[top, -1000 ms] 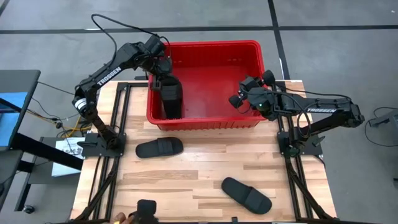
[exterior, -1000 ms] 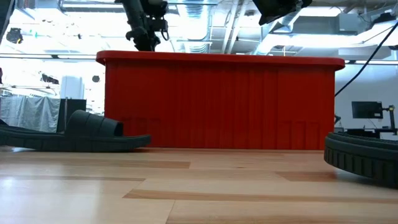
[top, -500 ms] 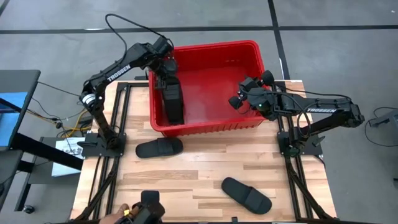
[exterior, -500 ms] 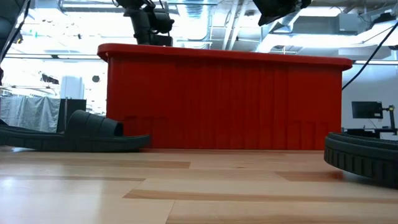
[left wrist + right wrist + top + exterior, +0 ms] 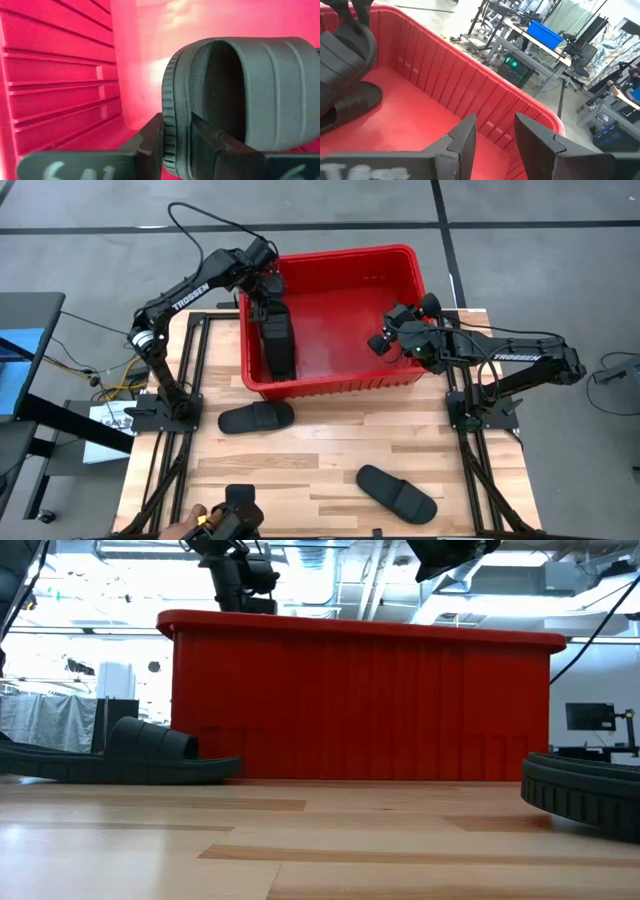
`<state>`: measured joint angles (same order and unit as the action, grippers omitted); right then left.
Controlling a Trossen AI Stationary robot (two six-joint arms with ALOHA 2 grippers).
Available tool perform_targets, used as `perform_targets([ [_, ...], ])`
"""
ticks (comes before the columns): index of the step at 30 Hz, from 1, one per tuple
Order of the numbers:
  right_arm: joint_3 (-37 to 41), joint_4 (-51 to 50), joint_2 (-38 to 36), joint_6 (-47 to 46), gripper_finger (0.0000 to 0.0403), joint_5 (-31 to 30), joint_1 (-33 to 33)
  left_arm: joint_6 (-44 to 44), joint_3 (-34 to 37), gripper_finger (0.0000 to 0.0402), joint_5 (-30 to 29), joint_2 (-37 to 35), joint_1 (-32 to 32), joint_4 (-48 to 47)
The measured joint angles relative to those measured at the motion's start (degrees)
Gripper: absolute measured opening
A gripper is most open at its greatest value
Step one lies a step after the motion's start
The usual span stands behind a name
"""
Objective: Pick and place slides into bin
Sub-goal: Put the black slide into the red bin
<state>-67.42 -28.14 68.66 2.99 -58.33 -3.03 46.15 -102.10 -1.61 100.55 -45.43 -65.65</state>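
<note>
The red bin (image 5: pixel 400 375) stands at the table's far side. My left gripper (image 5: pixel 268 302) reaches down into its left part and is shut on a black slide (image 5: pixel 279 342), which also shows in the right wrist view (image 5: pixel 347 100). My right gripper (image 5: pixel 383 340) hovers open and empty over the bin's right part, its fingers apart (image 5: pixel 495 132). One slide (image 5: pixel 256 417) lies flat on the table before the bin. Another (image 5: pixel 397 492) lies at the near right. A black hand-held device is at the near edge. My left gripper pinches the slide's sole at its rim (image 5: pixel 172 131) between the two fingers, one finger under the sole and one on the footbed beside the strap. The fingers come from above, slanting down into the bin. The slide stands on edge; whether its lower end touches the bin floor I cannot tell.
A person's hand (image 5: pixel 198 518) is at the table's near edge on the black hand-held device. Black frame rails run along both table sides (image 5: pixel 180 430). In the low view the bin's wall (image 5: pixel 360 700) fills the middle, with slides at left (image 5: pixel 150 755) and right (image 5: pixel 585 795).
My left gripper has gone a little toward the table's right, deeper over the bin, still shut on the slide, which has turned more onto its edge. The bin has slid slightly toward the right. The hand-held device at the near edge has come a little farther onto the table.
</note>
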Motion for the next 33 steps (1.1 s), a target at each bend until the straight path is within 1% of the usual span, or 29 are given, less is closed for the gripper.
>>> perform_targets([
  [4, 0.00, 0.00, 0.00, -0.01, 0.0125, 0.00, 0.00, -0.28, 0.00, 0.0069, -0.27, 0.00, -0.25, 0.02],
  [10, 0.00, 0.02, 0.00, 0.01, 0.0125, 0.00, 0.00, -0.31, -0.04, 0.0115, -0.78, 0.00, -0.32, 0.08],
  [14, 0.00, 0.00, 0.00, 0.01, 0.0125, 0.00, 0.00, -0.72, -0.04, 0.0133, -0.74, 0.00, -0.32, -0.15],
  [20, 0.00, 0.00, 0.00, 0.00, 0.0125, 0.00, 0.00, -1.29, -0.07, 0.0137, -0.86, 0.00, -0.43, 0.27],
  [29, 0.00, 0.00, 0.00, -0.01, 0.0125, 0.00, 0.00, -1.34, -0.09, 0.0137, -3.75, -0.02, -0.43, 0.26],
  [33, 0.00, 0.00, 0.00, -0.01, 0.0125, 0.00, 0.00, -1.60, -0.09, 0.0137, -3.80, -0.02, -0.43, 0.24],
])
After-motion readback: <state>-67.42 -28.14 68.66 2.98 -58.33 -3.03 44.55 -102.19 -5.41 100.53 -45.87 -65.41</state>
